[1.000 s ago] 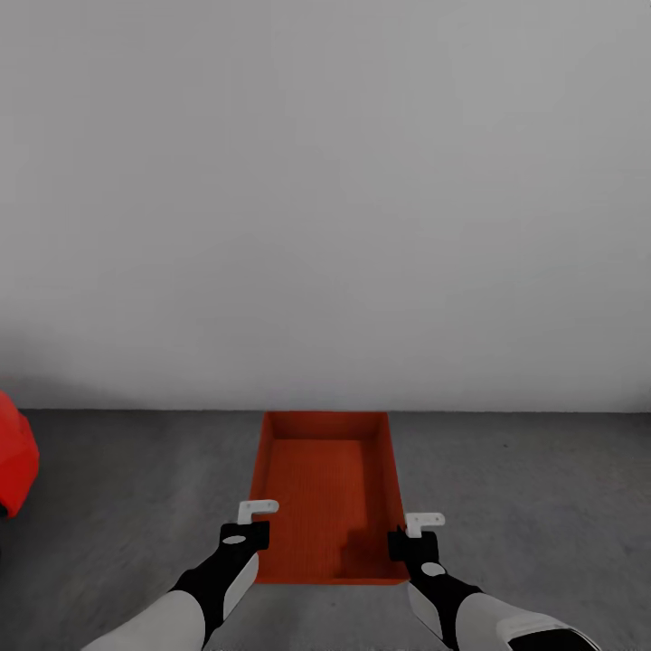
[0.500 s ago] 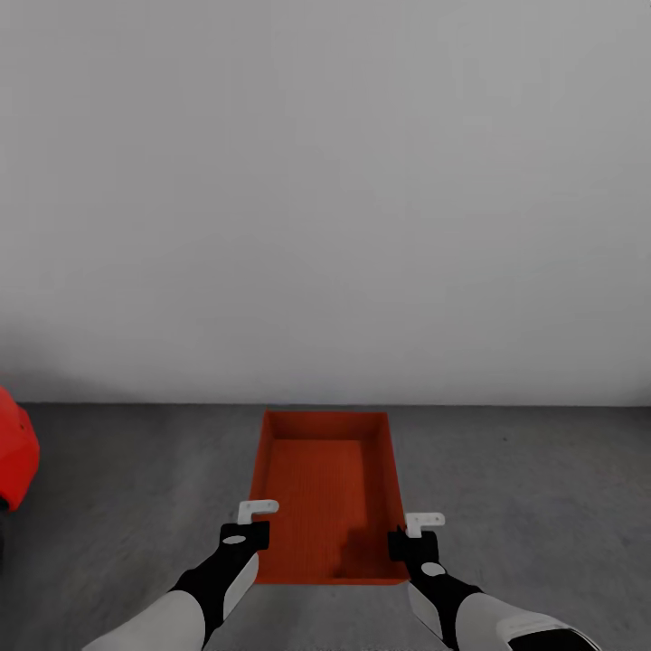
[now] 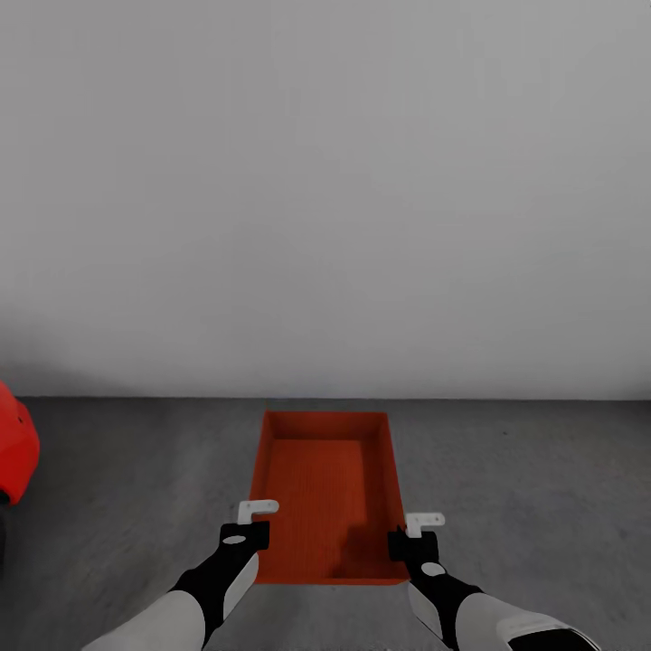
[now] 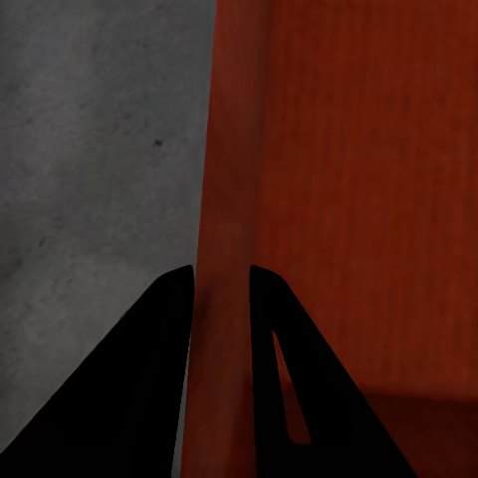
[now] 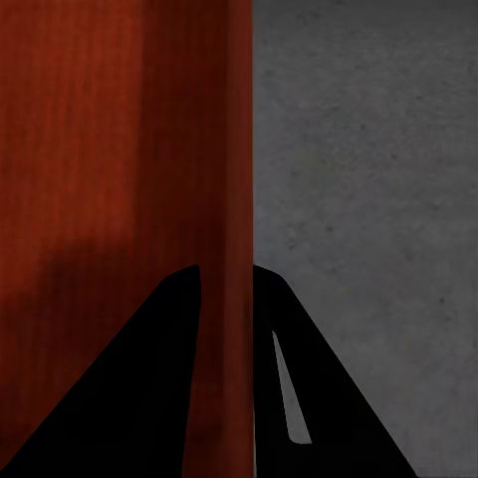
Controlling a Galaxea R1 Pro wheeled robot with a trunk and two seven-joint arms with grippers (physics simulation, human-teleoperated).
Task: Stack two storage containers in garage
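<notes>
Head view: a red-orange storage container [image 3: 327,493] is held above the grey concrete floor [image 3: 524,488], short of the white wall [image 3: 325,181], nothing seen inside. Its side walls are pinched by the left gripper [image 4: 221,289] and right gripper [image 5: 227,289], both arms extended forward. A red car [image 3: 14,448] is seen left of the container.

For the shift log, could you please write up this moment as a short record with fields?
room: garage, white wall, grey concrete floor
carried item: one red-orange storage container, open top, nothing inside
left gripper: fingers astride the container's left side wall
right gripper: fingers astride the right side wall
container height: cannot tell whether it rests on the floor
second container: cannot tell where it is
nearby: red car at the left edge
</notes>
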